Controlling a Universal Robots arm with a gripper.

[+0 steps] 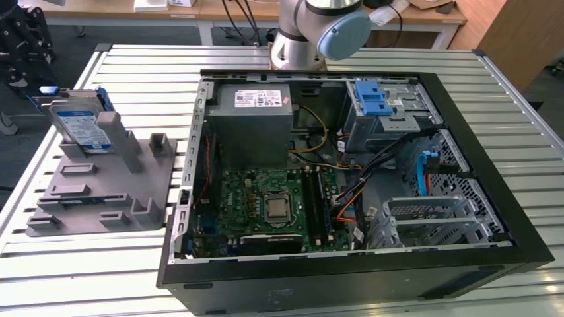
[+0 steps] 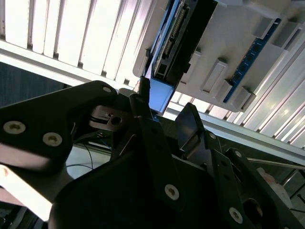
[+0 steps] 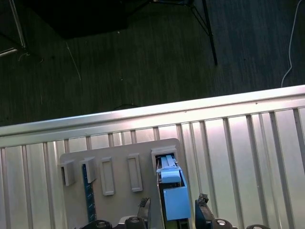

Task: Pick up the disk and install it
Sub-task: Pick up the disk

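Basically nothing is done yet. The disk [image 1: 81, 125] sits upright in a slot of the grey holder [image 1: 105, 191] on the table, off to the exterior view's left of the open computer case [image 1: 493, 218]. Picking it up and putting it in are both left to do. In the first wrist view the claw [image 3: 173, 202] is spread wide with a finger on each side of the disk, gripping nothing. The disk is a flat silver slab with a white-and-blue label and blue plastic rails along its edges.
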